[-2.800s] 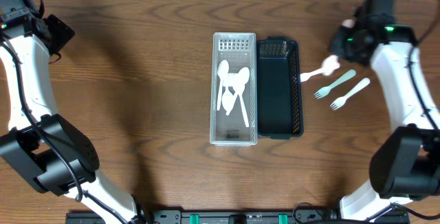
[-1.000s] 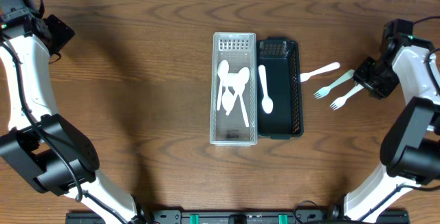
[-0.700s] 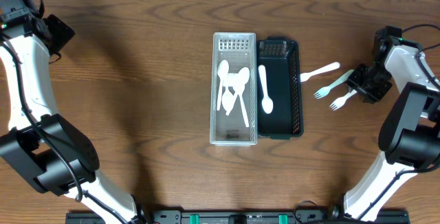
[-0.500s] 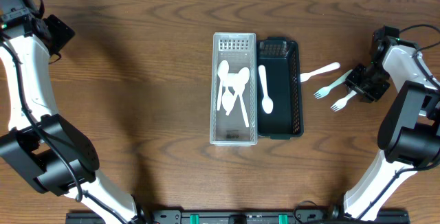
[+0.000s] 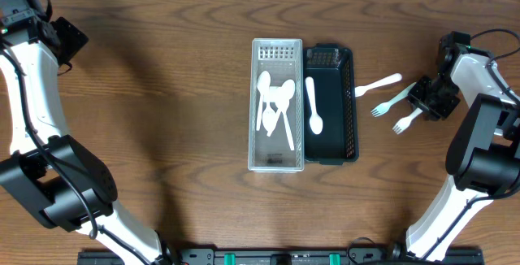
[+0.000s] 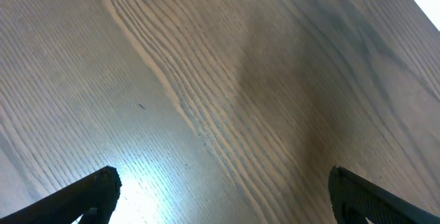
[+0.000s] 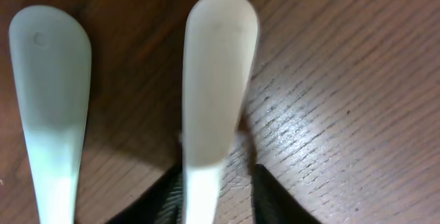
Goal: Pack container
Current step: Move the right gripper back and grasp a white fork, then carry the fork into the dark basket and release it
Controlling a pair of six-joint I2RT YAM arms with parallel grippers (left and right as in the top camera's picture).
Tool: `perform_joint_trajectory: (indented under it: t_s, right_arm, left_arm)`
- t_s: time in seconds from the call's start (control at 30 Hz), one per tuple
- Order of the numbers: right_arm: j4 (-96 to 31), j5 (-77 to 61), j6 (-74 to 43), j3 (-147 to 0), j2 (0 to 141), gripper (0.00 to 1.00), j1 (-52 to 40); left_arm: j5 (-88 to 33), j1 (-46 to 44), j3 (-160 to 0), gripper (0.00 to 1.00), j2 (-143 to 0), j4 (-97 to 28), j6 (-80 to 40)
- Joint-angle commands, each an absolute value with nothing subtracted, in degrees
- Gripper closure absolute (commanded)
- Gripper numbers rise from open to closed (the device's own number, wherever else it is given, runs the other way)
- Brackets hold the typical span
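A clear container [image 5: 253, 106] holds several white spoons [image 5: 275, 106]. The black basket [image 5: 353, 106] beside it holds one white spoon [image 5: 314, 106]. Right of the basket, a white fork [image 5: 379, 84], a mint fork [image 5: 396, 99] and another white fork [image 5: 409, 118] lie on the table. My right gripper [image 5: 424, 102] is low at the fork handles. In the right wrist view its jaws [image 7: 214, 172] straddle the white fork handle [image 7: 216, 66], the left finger touching and the right a little apart. The mint handle [image 7: 49, 93] lies beside it. My left gripper [image 6: 220, 183] is open and empty at the far left [image 5: 69, 41].
The wooden table's back edge runs close behind both arms. The left wrist view shows only bare wood.
A white spoon now lies in the black basket. My right gripper has moved out right, then down to the fork handles. The white fork has shifted slightly. The left arm is still.
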State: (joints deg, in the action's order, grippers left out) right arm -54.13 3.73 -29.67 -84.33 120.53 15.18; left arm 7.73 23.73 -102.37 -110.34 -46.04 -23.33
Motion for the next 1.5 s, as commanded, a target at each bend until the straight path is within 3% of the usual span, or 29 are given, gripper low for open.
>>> perform_joint_trajectory:
  t_s: [0.0, 0.07, 0.4, 0.67, 0.87, 1.13, 1.27, 1.3, 1.47]
  right_arm:
    - [-54.0, 4.8, -30.2, -84.2, 121.3, 0.85, 15.0]
    - [-54.0, 5.2, -30.2, -84.2, 121.2, 0.99, 15.0]
    - [-53.3, 6.9, -26.5, -85.7, 109.8, 0.99, 13.8]
    - [-45.8, -7.7, -20.5, -85.8, 96.5, 0.99, 3.7]
    - [-44.7, -4.2, -20.5, -85.0, 98.9, 0.99, -8.1]
    - [-46.0, -3.7, -17.9, -84.8, 110.4, 0.98, -16.3]
    - [-45.7, -3.9, -16.2, -86.0, 109.8, 0.54, -17.1]
    - [-45.9, -3.9, -16.2, -86.9, 108.9, 0.46, -16.7]
    - [-45.8, 0.1, -18.1, -90.3, 103.2, 0.28, -11.9]
  left_arm:
    - [8.4, 23.8, -103.4, 0.02, -109.3, -46.0, -22.8]
    - [8.4, 23.8, -103.4, 0.02, -109.3, -46.0, -22.8]
    - [8.4, 23.8, -103.4, 0.02, -109.3, -46.0, -22.8]
    - [8.4, 23.8, -103.4, 0.02, -109.3, -46.0, -22.8]
    - [8.4, 23.8, -103.4, 0.02, -109.3, -46.0, -22.8]
    - [8.4, 23.8, -103.4, 0.02, -109.3, -46.0, -22.8]
    - [8.4, 23.8, -103.4, 0.02, -109.3, -46.0, -22.8]
    - [8.4, 23.8, -103.4, 0.02, -109.3, -46.0, -22.8]
    - [8.4, 23.8, -103.4, 0.02, -109.3, -46.0, -22.8]
